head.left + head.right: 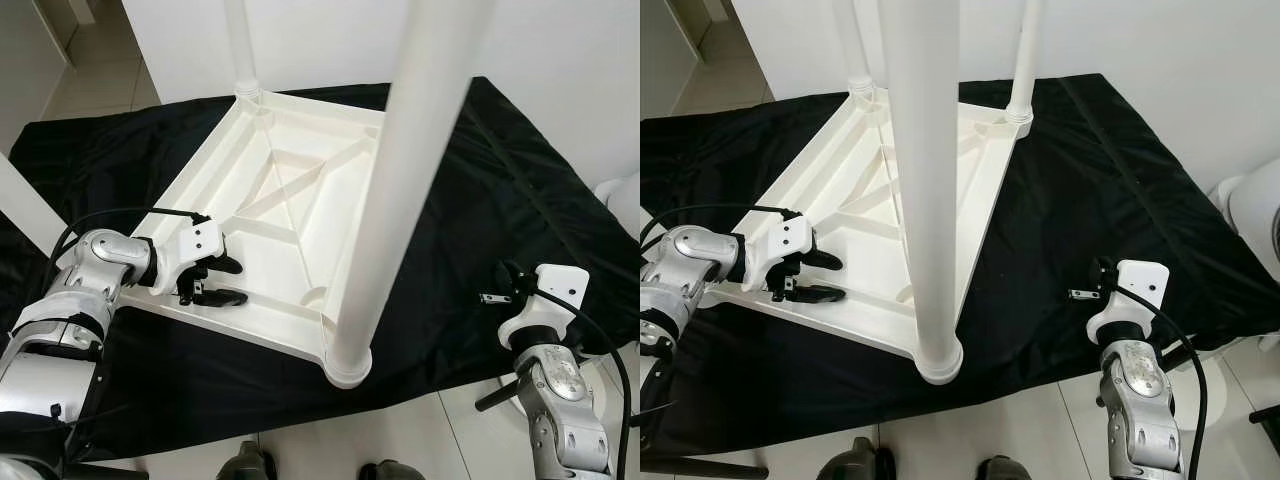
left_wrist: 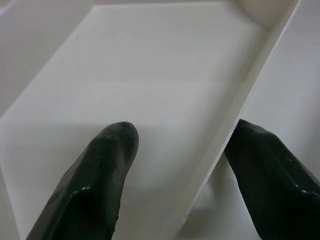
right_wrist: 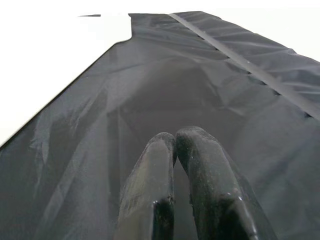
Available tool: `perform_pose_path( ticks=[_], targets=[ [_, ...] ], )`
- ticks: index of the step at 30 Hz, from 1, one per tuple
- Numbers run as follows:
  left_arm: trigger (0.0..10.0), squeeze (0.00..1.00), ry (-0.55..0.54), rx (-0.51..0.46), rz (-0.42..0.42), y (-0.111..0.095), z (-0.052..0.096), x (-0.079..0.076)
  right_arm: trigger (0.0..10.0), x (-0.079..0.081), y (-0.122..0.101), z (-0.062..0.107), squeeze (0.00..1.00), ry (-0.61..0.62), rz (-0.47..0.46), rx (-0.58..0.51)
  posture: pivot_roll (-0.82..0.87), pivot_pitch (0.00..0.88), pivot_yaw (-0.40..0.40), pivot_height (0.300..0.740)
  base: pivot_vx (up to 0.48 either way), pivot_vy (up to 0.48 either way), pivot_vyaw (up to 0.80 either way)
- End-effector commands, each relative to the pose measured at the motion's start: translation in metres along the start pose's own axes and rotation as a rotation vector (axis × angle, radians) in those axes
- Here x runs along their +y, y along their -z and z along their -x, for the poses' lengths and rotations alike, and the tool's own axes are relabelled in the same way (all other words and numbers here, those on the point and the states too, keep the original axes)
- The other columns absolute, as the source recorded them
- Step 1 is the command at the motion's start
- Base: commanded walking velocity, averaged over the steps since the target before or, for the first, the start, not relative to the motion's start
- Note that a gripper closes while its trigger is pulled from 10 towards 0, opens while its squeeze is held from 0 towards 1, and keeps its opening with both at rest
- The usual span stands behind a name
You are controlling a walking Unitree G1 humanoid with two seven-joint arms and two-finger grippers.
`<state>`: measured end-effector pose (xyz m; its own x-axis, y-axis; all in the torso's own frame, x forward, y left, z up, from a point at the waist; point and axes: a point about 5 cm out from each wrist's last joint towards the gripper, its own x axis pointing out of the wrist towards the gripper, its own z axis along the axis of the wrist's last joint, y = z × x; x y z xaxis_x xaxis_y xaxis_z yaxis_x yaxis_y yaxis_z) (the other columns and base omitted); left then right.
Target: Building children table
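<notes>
Inverted white plastic tabletop lying underside-up on a black cloth, with legs already standing in its corners: one at the near corner, one at the far left, and a third at the far right. The near-left corner, beside the left end effector, carries a leg too. That end effector is open, its fingers straddling a thin upright inner rib of the tabletop, one on each side. The right end effector hovers over bare cloth, well apart from the table, fingers pressed together and holding nothing. Judged handling: the moulded shell looks light and stiff but smooth (hence slippery); the rim or the ribs offer the surest purchase, while the tall legs may lever it over if pushed high.
</notes>
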<state>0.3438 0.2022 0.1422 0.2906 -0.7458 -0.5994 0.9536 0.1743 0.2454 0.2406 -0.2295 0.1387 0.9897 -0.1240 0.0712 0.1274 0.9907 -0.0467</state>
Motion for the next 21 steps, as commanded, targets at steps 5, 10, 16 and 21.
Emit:
perform_pose_path(
  ticks=[5,10,16,21],
  targets=[
    [10.0,0.00,-0.242,0.043,0.021,-0.003,-0.004,0.016,10.0,0.000,0.002,0.003,0.00,0.002,0.003,0.015,0.00,0.070,0.070,0.740,0.000,0.000,0.00],
    [10.0,0.00,-0.279,0.060,0.066,-0.005,-0.009,0.019,10.0,-0.002,0.002,0.007,0.00,0.014,0.007,0.019,-0.01,0.077,0.076,0.740,0.000,0.000,0.00],
    [0.5,0.00,-0.361,0.060,0.111,-0.006,-0.004,0.024,10.0,-0.004,0.003,0.011,0.00,0.030,0.006,0.023,-0.01,0.087,0.083,0.740,0.000,0.000,0.00],
    [0.0,0.00,-0.369,0.056,0.110,-0.004,0.001,0.022,10.0,-0.003,0.004,0.011,0.00,0.033,-0.002,0.025,0.00,0.093,0.080,0.740,0.000,0.000,0.00]
  ],
)
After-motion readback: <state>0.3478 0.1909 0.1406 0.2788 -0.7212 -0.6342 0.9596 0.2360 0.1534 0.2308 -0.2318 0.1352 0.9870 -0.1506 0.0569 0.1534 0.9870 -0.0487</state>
